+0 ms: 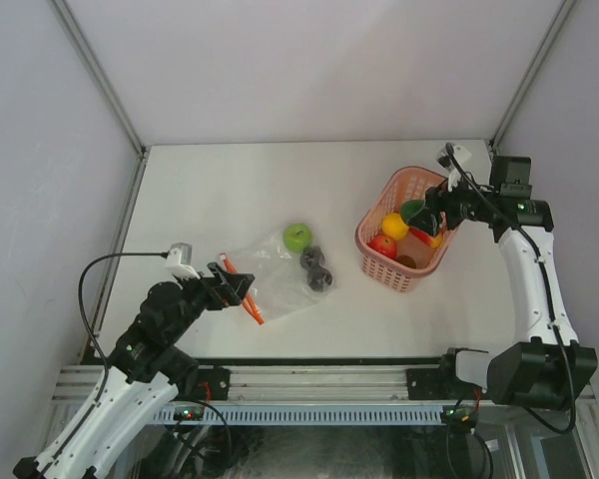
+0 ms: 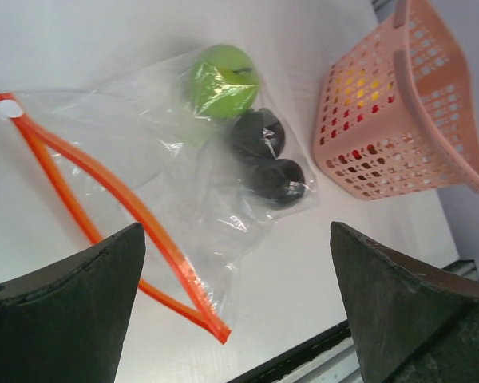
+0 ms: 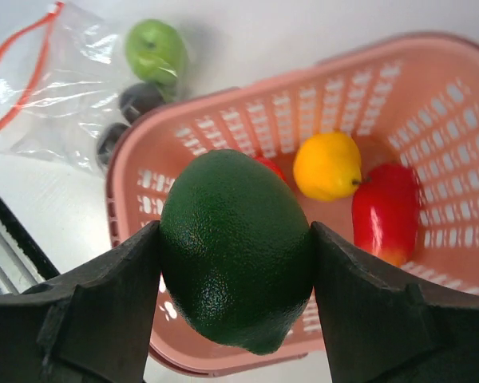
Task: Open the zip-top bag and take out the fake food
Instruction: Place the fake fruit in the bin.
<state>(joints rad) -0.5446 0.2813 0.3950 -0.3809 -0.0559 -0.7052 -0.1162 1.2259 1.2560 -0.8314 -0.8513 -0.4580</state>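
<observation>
Top external: dark green fruit hanging right over the basket

Top external view first: the right gripper (image 1: 419, 216) is clamped on a dark green fruit (image 1: 412, 210) above the pink basket (image 1: 379, 261), so letting go looks like a straight drop. The zip-top bag (image 1: 275, 271) lies mid-table, well left of that, just beside the left gripper (image 1: 236, 287), clearly the nearer arm.

Left wrist: jaws spread wide with nothing between them. The bag's orange zip strip (image 2: 88, 187) gapes open toward them, with a light green fruit (image 2: 222, 80) and two blackish pieces (image 2: 258, 134) at the far end.

Right wrist: both fingers pinch the fruit, and a yellow piece (image 3: 327, 163) and a red piece (image 3: 385, 211) sit in the basket below.
</observation>
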